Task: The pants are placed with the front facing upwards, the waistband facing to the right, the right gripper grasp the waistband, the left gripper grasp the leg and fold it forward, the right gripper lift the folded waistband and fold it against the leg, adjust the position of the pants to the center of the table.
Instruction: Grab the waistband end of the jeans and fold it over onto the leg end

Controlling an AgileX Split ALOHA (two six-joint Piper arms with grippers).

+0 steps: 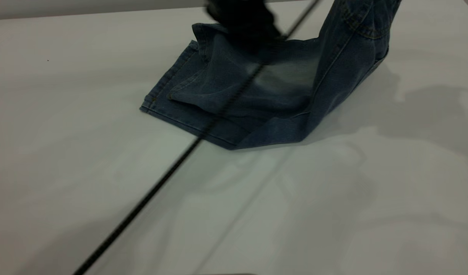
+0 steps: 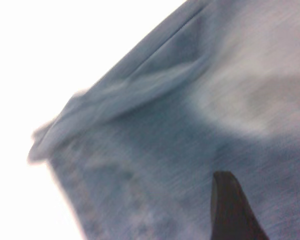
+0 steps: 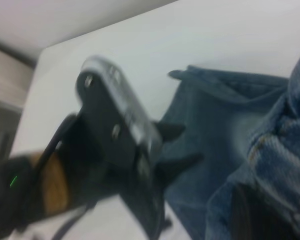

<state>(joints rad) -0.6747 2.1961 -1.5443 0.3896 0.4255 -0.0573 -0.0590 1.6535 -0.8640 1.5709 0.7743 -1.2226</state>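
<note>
pale surface (image 1: 85, 114) carries the pants (image 1: 234, 99), legs folded beneath the spread left end effector (image 3: 177, 145). the right end effector, out of view above, presumably pinches the raised waistband (image 1: 360, 19); a loose pinch could drop it short of the legs.

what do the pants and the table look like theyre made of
The pants look like dark blue denim: woven cloth with a matte, faded finish, paler worn patches and stitched seams and hems, soft enough to crease and drape where the right side is lifted. The table looks like a hard, smooth white to pale grey surface with a slight sheen, showing soft shadows; whether laminate or painted board cannot be told.
</note>
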